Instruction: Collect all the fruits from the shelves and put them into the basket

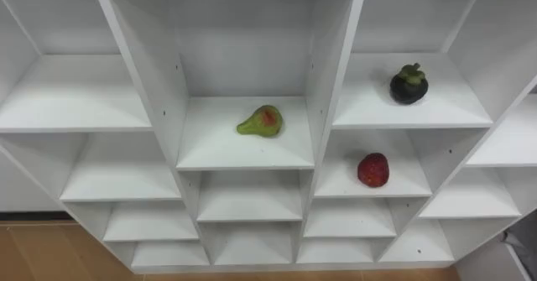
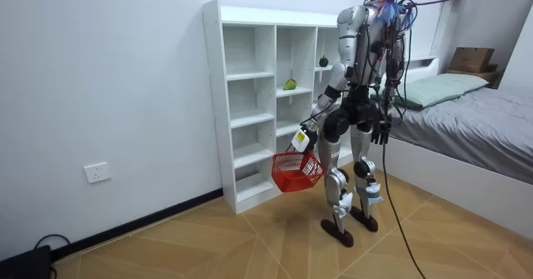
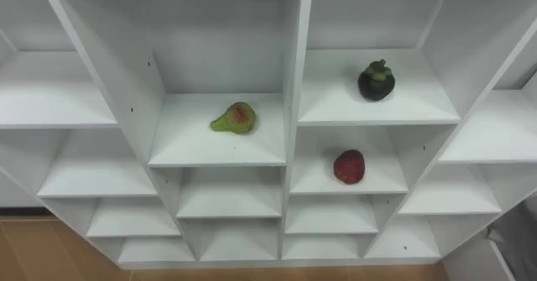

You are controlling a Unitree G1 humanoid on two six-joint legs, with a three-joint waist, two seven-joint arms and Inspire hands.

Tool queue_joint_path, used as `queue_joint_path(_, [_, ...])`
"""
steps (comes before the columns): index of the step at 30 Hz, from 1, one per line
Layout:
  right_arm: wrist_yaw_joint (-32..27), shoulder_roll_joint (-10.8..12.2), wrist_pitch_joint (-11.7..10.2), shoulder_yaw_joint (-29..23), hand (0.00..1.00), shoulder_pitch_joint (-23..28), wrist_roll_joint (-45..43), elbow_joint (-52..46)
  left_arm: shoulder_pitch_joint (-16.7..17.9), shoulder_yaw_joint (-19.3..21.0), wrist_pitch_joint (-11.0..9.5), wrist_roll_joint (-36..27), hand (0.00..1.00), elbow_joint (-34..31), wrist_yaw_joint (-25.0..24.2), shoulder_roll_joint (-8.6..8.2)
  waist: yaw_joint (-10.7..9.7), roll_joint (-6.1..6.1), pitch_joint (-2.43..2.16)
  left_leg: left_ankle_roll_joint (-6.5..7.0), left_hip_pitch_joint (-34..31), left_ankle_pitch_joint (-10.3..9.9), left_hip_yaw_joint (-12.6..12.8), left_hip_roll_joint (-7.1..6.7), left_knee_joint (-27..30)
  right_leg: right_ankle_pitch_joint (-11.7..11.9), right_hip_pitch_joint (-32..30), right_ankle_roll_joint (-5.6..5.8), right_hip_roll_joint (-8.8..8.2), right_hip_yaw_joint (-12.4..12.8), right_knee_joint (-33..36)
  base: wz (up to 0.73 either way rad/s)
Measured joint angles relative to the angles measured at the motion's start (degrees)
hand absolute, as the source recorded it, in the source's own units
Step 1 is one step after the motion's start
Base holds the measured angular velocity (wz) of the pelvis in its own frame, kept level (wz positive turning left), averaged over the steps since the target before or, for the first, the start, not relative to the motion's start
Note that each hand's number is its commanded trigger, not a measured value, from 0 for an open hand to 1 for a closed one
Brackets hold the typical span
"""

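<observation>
fruit sits in the white closet (image 1: 327, 63): green pear (image 1: 261, 122) in the middle cubby, dark mangosteen (image 1: 409, 85) right of it, red fruit (image 1: 373, 169) just below that. left hand (image 2: 306, 137) grips the red basket (image 2: 296, 171) handle, well apart from all three; right hand (image 2: 380, 132) hangs low, can't tell its fingers

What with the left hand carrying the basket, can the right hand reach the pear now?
Probably yes: the pear lies alone in an open-fronted compartment; the right hand hangs idle while the left hand holds the basket.
</observation>
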Motion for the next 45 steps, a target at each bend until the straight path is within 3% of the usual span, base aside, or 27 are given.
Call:
queue_joint_path(21, [0.7,0.2,0.9,0.1,0.0,0.1,-1.6,0.6,0.7,-0.1,1.2,-0.1,1.0,1.2,0.4,-0.05,-0.2,0.66,-0.02,0.0,0.1,0.0,0.0,-0.01,0.0,0.0,0.1,0.0,-0.01,0.0,0.0,0.0])
queue_joint_path(31, [-2.5,0.2,0.4,-0.4,0.0,-0.2,-1.3,0.2,0.7,-0.1,1.2,0.0,1.0,1.3,0.4,-0.04,-0.1,0.55,-0.03,0.0,0.0,0.0,0.0,-0.08,0.0,0.0,0.4,0.0,-0.01,0.1,0.1,0.0])
queue_joint_path(36, [-4.5,0.2,-0.8,-0.9,0.0,0.1,0.8,-1.9,0.9,-0.1,0.9,0.2,1.0,1.3,0.5,-0.03,-0.1,0.43,-0.01,0.0,0.3,0.0,0.1,-0.05,0.0,0.0,0.6,0.0,-0.05,0.1,0.1,0.0])
queue_joint_path(39, [-6.5,0.1,-2.9,-1.6,0.0,0.2,2.7,-4.6,0.5,0.0,-0.4,0.4,1.0,1.2,0.6,-0.02,-0.1,0.45,0.0,0.01,0.3,0.0,0.1,0.0,0.1,0.0,0.8,0.01,-0.07,0.1,0.0,0.0])
queue_joint_path(45, [-8.4,0.2,-7.0,-1.6,0.0,2.0,8.2,-19.4,0.0,0.0,-3.6,-0.1,1.0,0.9,1.6,-0.02,0.1,0.69,-0.05,-0.01,-0.2,0.0,0.8,0.51,0.2,0.3,-0.3,-0.12,0.18,0.5,-0.2,-0.05])
